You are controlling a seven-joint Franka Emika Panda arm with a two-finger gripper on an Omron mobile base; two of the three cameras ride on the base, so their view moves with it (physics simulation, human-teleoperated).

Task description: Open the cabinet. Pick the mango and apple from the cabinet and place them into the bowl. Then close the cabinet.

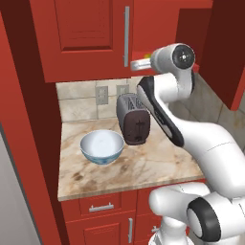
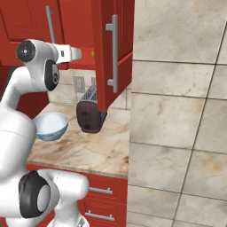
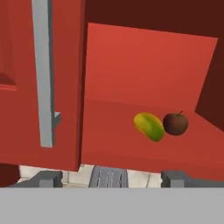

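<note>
The cabinet has its left door shut and its right door swung wide open. On its red shelf lie the yellow-green mango and, touching its right side, the dark red apple. My gripper hangs in front of the shelf's edge, short of both fruits. It is open, with the fingertips far apart and nothing between them. In the left base view the hand reaches up to the cabinet's opening. The pale blue bowl stands on the counter below, to the left.
A dark toaster stands on the marble counter right of the bowl, under my hand. The shut left door's long silver handle is close on the hand's left. The open door's handle juts out on the right. Lower drawers lie below.
</note>
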